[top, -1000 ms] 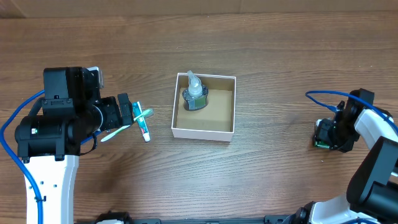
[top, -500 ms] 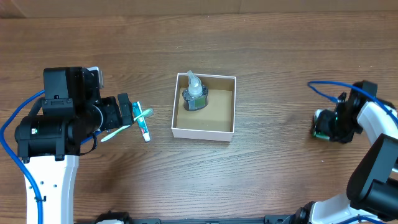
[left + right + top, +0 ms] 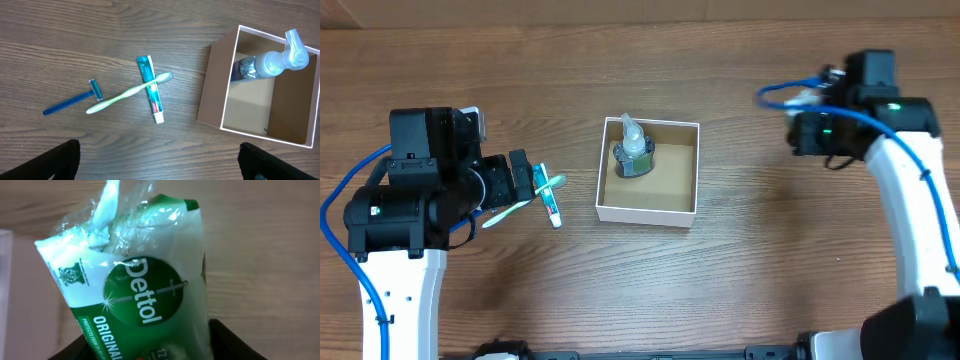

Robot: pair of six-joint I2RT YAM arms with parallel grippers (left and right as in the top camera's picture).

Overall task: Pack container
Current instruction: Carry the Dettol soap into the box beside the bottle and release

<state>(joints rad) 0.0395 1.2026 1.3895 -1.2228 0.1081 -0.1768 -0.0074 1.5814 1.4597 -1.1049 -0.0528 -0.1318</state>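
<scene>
While clamping pkt (image 3: 140,295), R gripper (image 3: 808,132) moves fast.

Left arm (image 3: 405,205), right arm (image 3: 905,180): white links, black joints, blue cables (image 3: 782,88) (green light (image 3: 893,108) on right).

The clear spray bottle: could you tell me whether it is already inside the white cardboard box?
Inside. The clear spray bottle sits within the walls of the white square cardboard box, near one corner.
</scene>
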